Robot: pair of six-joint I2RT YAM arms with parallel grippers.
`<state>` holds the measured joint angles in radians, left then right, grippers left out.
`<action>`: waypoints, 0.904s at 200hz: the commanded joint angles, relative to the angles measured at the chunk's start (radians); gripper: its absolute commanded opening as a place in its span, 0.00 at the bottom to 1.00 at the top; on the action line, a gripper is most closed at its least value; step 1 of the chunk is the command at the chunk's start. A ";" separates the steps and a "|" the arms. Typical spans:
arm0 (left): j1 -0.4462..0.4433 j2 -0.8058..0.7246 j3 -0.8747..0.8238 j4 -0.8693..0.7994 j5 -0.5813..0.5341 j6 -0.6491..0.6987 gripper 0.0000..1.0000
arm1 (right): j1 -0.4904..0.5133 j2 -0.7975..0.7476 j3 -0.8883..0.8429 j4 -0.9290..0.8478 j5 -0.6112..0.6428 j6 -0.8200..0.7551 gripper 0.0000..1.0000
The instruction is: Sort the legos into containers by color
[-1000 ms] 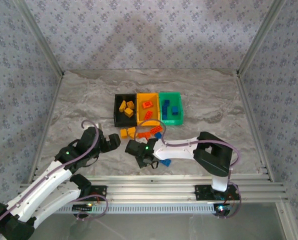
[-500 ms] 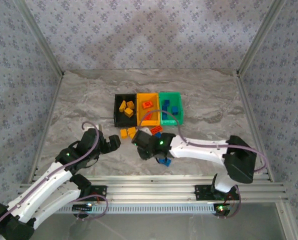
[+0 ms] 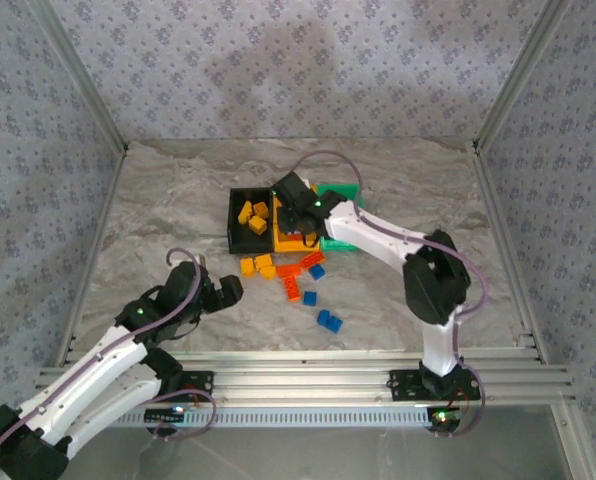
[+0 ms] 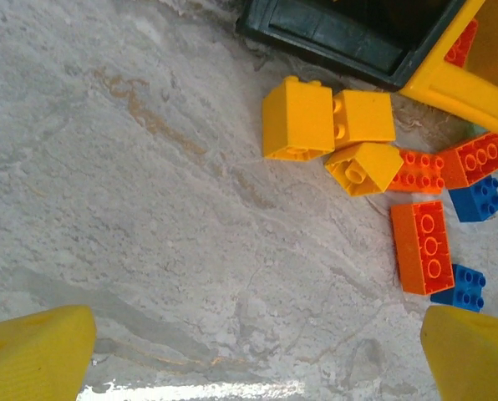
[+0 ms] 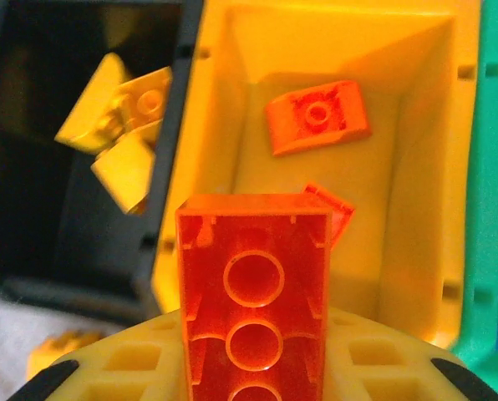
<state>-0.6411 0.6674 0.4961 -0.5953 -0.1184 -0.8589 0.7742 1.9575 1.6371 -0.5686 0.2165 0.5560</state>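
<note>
My right gripper (image 3: 296, 212) hangs over the orange-yellow bin (image 3: 300, 243), shut on a red-orange lego (image 5: 253, 292) whose hollow underside faces the wrist camera. Two red-orange pieces (image 5: 316, 117) lie inside that bin (image 5: 424, 167). To its left, the black bin (image 3: 250, 222) holds yellow legos (image 5: 124, 117). The green bin (image 3: 343, 235) sits on the right. Loose yellow (image 3: 256, 265), red-orange (image 3: 296, 272) and blue (image 3: 328, 320) legos lie in front of the bins. My left gripper (image 3: 230, 290) stands open just left of them, with bare table between its fingers (image 4: 36, 351).
In the left wrist view, three yellow bricks (image 4: 297, 119) sit by the black bin's corner (image 4: 341, 33), with a long red-orange brick (image 4: 422, 246) and blue bricks (image 4: 476, 199) further right. Metal frame rails and patterned walls enclose the marble table (image 3: 158, 200).
My right arm swung from the table's front up over the orange-yellow bin, carrying the red-orange lego. The left arm barely moved.
</note>
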 commanded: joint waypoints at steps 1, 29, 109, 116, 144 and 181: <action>0.006 -0.016 0.000 0.007 0.024 -0.015 1.00 | -0.027 0.091 0.129 -0.089 0.016 -0.009 0.35; 0.005 -0.039 -0.001 -0.006 0.029 -0.012 1.00 | -0.048 0.156 0.225 -0.140 0.010 -0.004 0.53; 0.008 -0.052 0.063 -0.065 -0.019 0.013 1.00 | 0.083 -0.191 -0.194 0.002 0.026 0.064 0.73; 0.006 -0.054 0.066 -0.069 -0.029 0.014 1.00 | 0.107 -0.224 -0.251 0.015 0.021 0.077 0.73; 0.009 -0.055 0.066 -0.072 -0.059 0.016 1.00 | 0.198 -0.265 -0.392 0.044 0.003 0.147 0.73; 0.009 -0.055 0.058 -0.072 -0.068 0.006 1.00 | 0.258 -0.177 -0.404 0.044 0.018 0.166 0.71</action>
<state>-0.6411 0.6216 0.5304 -0.6415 -0.1585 -0.8577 1.0164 1.7252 1.2446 -0.5415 0.2203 0.6758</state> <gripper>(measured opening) 0.997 0.717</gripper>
